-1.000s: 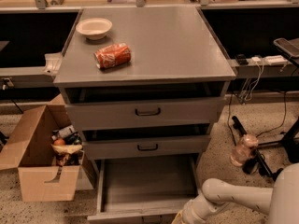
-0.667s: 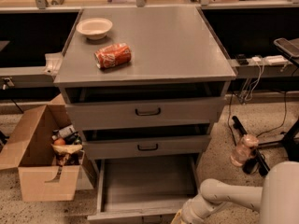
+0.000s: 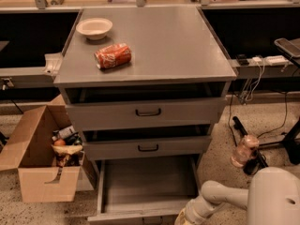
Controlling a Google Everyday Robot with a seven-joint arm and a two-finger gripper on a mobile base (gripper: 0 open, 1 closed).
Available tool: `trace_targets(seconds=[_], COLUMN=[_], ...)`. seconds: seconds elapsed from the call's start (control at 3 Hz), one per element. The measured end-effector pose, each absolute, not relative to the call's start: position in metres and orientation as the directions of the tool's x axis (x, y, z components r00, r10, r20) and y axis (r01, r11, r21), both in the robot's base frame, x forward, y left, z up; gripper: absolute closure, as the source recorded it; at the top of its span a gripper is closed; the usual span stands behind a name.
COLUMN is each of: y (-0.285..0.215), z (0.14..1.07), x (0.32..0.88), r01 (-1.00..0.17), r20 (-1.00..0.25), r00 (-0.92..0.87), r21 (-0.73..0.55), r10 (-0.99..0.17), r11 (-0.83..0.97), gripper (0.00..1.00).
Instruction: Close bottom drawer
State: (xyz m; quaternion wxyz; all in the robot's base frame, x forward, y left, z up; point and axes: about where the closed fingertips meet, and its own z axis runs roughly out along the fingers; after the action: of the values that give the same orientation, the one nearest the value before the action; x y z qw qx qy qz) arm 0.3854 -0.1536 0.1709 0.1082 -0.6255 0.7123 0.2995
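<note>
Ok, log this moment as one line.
bottom drawer: open | arm: low at its front right | gripper: cut off below frame

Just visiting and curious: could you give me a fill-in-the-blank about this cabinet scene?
1. Beside the crushed red soda can on the grey cabinet top sits a white ____.
2. The wide grey bottom drawer is pulled out further than the ____ drawers above it.
3. The robot's gripper is at the picture's bottom edge, by that drawer's front ____ corner.
Missing: bowl; two; right.
</note>
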Motion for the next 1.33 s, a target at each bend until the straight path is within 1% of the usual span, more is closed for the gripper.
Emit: trace_targets(seconds=[1.33], y=[-0.157], z=[0.156], x=[0.411], r01=[-0.978], r20=[-0.553], r00=[-0.158], r21=[0.202], r10=[-0.818], r11=[0.052], gripper=[1.00])
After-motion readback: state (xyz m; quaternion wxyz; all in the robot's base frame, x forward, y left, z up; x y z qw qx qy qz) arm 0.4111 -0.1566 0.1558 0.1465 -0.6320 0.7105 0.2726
